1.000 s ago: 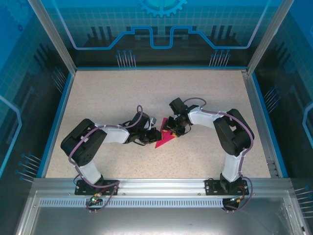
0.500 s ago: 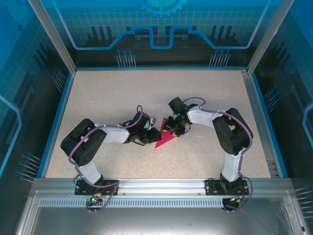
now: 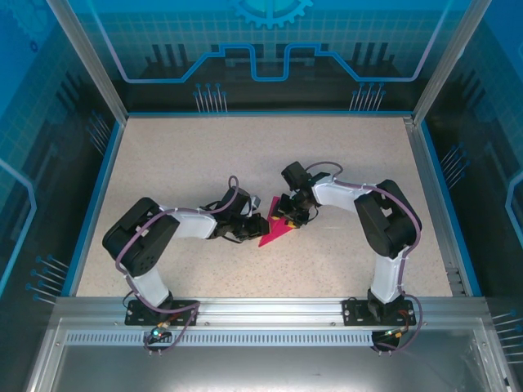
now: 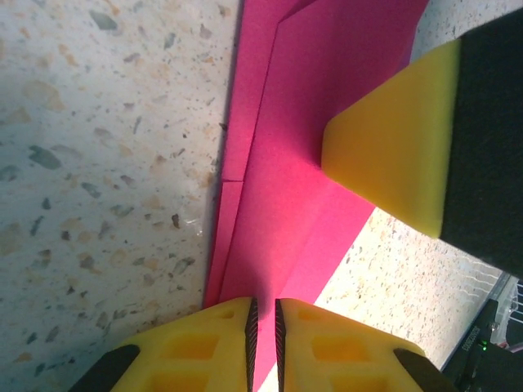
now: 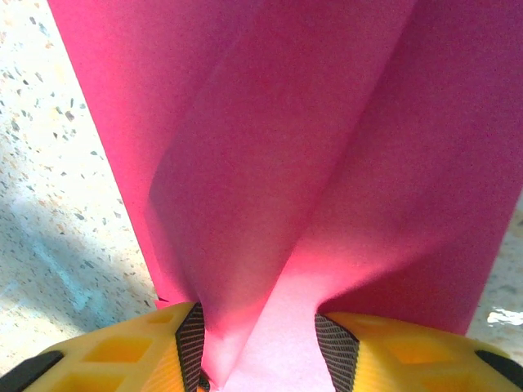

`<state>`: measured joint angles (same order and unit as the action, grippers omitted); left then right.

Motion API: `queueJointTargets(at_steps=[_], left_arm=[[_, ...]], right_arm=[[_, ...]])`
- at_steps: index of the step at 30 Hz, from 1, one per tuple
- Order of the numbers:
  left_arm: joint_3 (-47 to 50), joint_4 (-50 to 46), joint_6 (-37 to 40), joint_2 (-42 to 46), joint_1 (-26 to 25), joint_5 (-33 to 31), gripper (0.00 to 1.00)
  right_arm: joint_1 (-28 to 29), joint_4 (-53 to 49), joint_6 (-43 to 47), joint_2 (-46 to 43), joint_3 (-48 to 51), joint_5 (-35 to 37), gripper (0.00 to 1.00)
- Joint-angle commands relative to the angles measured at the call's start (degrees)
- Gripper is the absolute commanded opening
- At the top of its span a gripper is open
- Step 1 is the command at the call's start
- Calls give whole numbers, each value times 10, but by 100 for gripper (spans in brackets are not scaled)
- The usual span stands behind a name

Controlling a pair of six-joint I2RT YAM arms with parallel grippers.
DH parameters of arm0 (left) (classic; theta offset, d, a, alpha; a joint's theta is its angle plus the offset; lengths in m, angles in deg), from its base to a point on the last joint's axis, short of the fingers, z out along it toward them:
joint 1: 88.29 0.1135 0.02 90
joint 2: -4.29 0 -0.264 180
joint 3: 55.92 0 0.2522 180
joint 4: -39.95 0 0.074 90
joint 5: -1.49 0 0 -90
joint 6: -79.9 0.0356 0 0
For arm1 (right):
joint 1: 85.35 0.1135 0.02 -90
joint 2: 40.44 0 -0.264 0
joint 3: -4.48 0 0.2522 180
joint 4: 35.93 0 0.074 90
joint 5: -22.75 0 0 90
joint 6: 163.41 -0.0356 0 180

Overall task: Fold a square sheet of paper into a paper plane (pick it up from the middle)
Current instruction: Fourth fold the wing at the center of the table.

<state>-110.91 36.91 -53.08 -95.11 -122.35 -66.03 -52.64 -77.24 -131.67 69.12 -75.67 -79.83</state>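
The magenta-pink sheet of paper (image 3: 276,230) lies mid-table, folded into a narrow pointed shape with layered edges (image 4: 278,163). My left gripper (image 3: 249,224) is at its left edge. Its jaws (image 4: 263,343) are shut to a thin slit, tips over the paper, and nothing shows gripped between them. My right gripper (image 3: 290,214) is at the paper's far end. A raised fold of the paper (image 5: 270,204) runs up between its jaws (image 5: 257,347), which are closed partway on it. One yellow finger (image 4: 392,155) of the right gripper rests on the paper in the left wrist view.
The speckled beige tabletop (image 3: 245,155) is bordered by a blue rim (image 3: 98,196) and dark blue-patterned enclosure walls. An aluminium rail (image 3: 270,306) with both arm bases runs along the near edge. Both arms bend inward toward the middle.
The right arm's elbow has edged slightly to the left. The paper and both grippers stay where they were.
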Motion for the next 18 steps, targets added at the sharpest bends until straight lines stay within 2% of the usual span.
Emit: queueJointTargets(at_steps=[1, 12, 18], left_arm=[[-11, -26, 12, -11, 4, -12, 17], [-15, -42, 12, -17, 3, -15, 16], [-14, -55, 12, -25, 3, -15, 8]], right_arm=[[6, -55, 10, 72, 41, 48, 47], [7, -62, 10, 83, 35, 48, 47], [5, -45, 31, 47, 23, 39, 48]])
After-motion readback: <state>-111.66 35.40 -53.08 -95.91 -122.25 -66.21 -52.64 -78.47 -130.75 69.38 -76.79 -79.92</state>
